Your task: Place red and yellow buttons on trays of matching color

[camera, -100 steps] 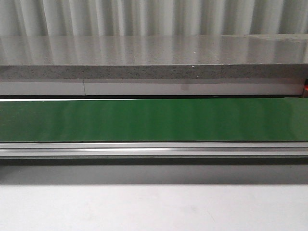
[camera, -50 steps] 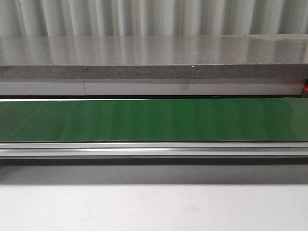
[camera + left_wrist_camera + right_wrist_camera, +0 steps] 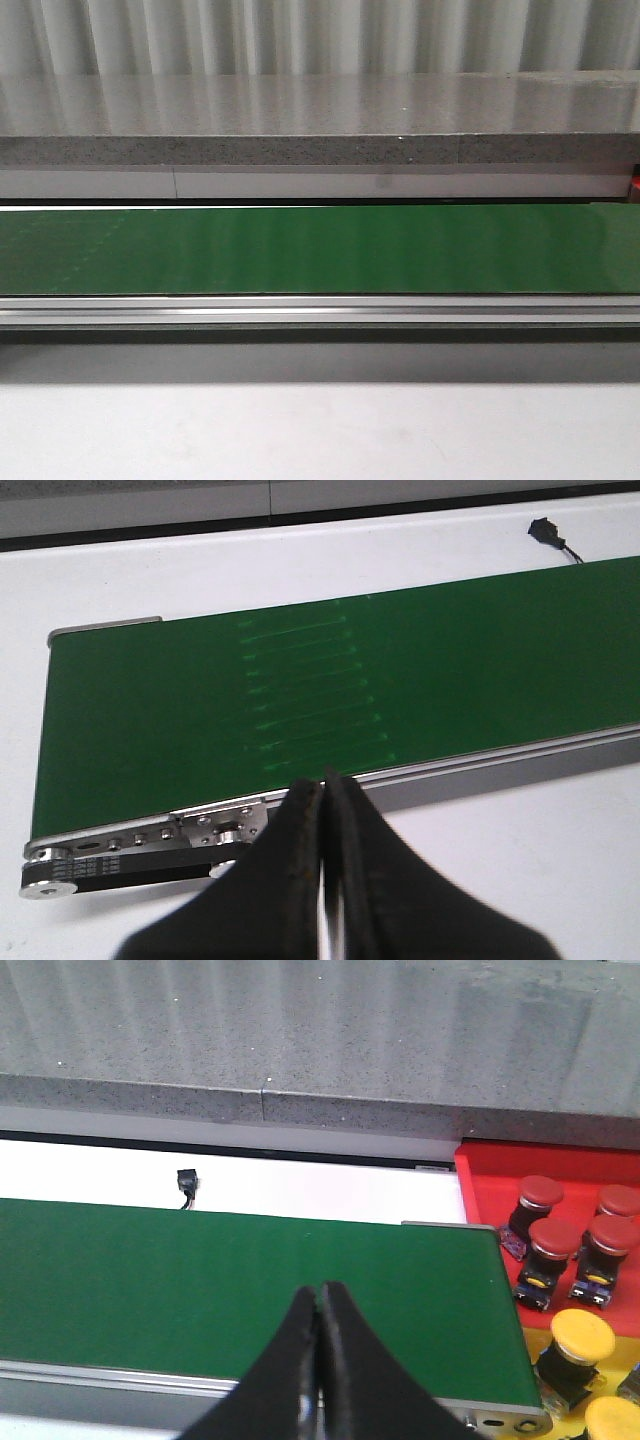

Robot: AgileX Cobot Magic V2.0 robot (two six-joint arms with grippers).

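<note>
In the right wrist view, a red tray (image 3: 480, 1185) beside the end of the green conveyor belt (image 3: 220, 1270) holds several red buttons (image 3: 553, 1245). Next to it a yellow tray (image 3: 534, 1335) holds yellow buttons (image 3: 582, 1338). My right gripper (image 3: 321, 1289) is shut and empty over the belt, well short of the trays. My left gripper (image 3: 324, 780) is shut and empty above the near rail of the belt (image 3: 300, 700) at its other end. No button lies on the belt in any view. Neither gripper shows in the front view.
The front view shows the green belt (image 3: 320, 250) between its aluminium rail (image 3: 320, 310) and a grey stone ledge (image 3: 320, 120) behind. A small black connector (image 3: 187, 1180) lies on the white table beyond the belt. The belt's drive pulley (image 3: 60, 870) sits at the left end.
Faint seam marks on the belt surface have appeared at the left in the front view; the belt seems to be running. No arm or button shows in it.
</note>
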